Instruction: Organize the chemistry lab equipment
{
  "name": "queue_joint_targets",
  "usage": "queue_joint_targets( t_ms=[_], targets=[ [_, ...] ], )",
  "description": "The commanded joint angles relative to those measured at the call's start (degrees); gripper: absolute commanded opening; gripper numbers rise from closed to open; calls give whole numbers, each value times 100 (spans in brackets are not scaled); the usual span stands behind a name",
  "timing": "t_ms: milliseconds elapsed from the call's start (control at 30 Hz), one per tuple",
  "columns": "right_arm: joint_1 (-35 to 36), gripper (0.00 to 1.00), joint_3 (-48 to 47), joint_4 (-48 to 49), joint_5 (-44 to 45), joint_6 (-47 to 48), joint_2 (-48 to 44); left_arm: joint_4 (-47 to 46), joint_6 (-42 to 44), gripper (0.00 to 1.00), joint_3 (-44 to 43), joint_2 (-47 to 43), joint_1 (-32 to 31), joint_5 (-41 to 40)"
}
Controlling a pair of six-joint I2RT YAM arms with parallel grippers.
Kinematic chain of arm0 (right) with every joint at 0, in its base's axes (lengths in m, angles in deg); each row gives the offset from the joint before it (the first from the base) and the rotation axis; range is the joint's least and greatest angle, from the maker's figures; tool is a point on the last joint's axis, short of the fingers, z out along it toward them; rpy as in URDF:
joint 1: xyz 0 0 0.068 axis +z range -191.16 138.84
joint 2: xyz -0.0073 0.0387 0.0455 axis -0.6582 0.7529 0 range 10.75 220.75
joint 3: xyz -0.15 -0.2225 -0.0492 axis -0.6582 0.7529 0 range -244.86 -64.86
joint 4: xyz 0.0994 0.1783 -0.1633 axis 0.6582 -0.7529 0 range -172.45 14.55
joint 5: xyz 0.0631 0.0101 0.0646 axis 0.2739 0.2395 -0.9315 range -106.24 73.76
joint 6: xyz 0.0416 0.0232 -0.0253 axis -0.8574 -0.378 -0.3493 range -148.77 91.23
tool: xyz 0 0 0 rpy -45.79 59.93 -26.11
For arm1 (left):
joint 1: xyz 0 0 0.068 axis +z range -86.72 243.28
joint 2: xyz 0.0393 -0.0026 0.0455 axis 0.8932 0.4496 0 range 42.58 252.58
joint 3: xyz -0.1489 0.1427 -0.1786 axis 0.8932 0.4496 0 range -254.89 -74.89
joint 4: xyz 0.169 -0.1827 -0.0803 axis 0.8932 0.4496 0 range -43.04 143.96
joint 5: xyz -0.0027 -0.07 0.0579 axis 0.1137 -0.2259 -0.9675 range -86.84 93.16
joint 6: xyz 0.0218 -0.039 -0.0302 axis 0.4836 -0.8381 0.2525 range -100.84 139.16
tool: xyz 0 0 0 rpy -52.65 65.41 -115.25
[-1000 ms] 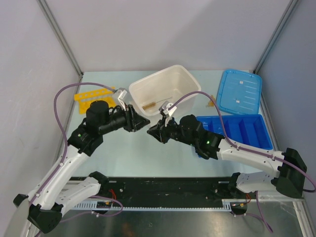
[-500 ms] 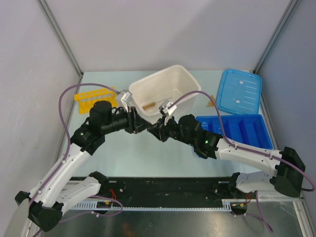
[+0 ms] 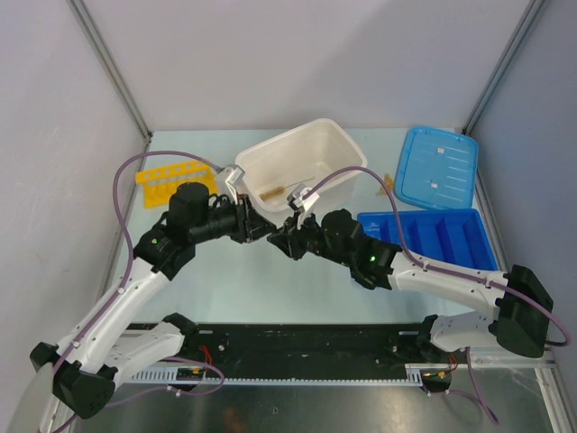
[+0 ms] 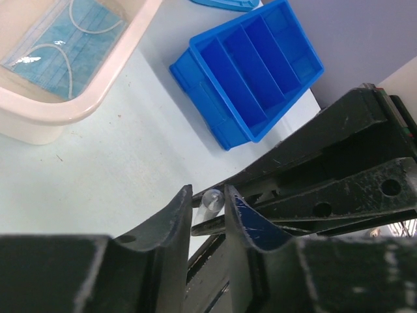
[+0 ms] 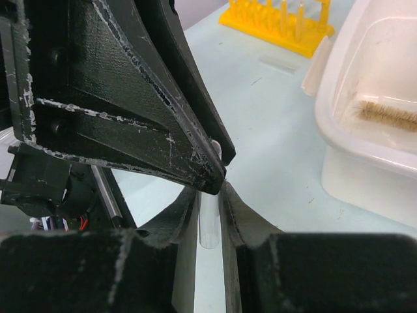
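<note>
A short clear tube [image 5: 209, 228] is held above the table [image 3: 225, 280] where two robot grippers meet, just in front of a white tub [image 3: 338, 144]. The right gripper [image 5: 210, 195] is clamped on one end. The left gripper [image 4: 208, 192] brackets the other end so closely that it cannot be told whether it grips. In the tub lie a brush [image 5: 388, 114] and a pale blue square [image 4: 65, 39]. A yellow rack [image 3: 167, 176] stands to the left, and a blue tray [image 3: 451, 239] and lid [image 3: 437, 167] lie to the right.
</note>
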Motion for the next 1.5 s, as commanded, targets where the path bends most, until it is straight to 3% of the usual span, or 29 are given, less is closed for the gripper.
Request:
queue_joint_targets(
  t_ms=[0, 167, 300, 433, 567, 633, 733, 900, 1033, 1200, 1467],
  targets=[
    [34, 10, -91, 271, 8, 9, 20, -67, 194, 26, -33, -53, -35, -135],
    [32, 17, -91, 248, 82, -1, 52, -65, 256, 14, -38, -78, -35, -444],
    [32, 40, -91, 218, 155, -59, -30, -65, 403, 3, -119, 59, -35, -867],
    [32, 62, -91, 17, 267, -111, -235, -65, 596, 0, -291, 271, -21, -1512],
    [31, 90, -91, -360, 485, -176, -501, -98, 836, 0, -504, 472, 32, -2850],
    [35, 97, -25, -549, 628, -226, -740, -157, 1026, 0, -621, 584, 162, -3681],
    [36, 99, 188, -709, 788, -307, -1272, -339, 1256, 0, -843, 758, 667, -4338],
    [31, 99, 484, -1193, 1118, -353, -2295, -1151, 1301, 0, -973, 918, 1816, -4247],
    [33, 99, 713, -1554, 1335, -408, -3073, -2057, 1558, 0, -903, 1352, 2370, -4653],
    [31, 99, 844, -1992, 1465, -568, -3771, -2706, 1642, 0, -1071, 2200, 2866, -4726],
    [35, 99, 1003, -2235, 1635, -730, -4146, -2902, 1790, 0, -1465, 3121, 3258, -4785]
  ],
)
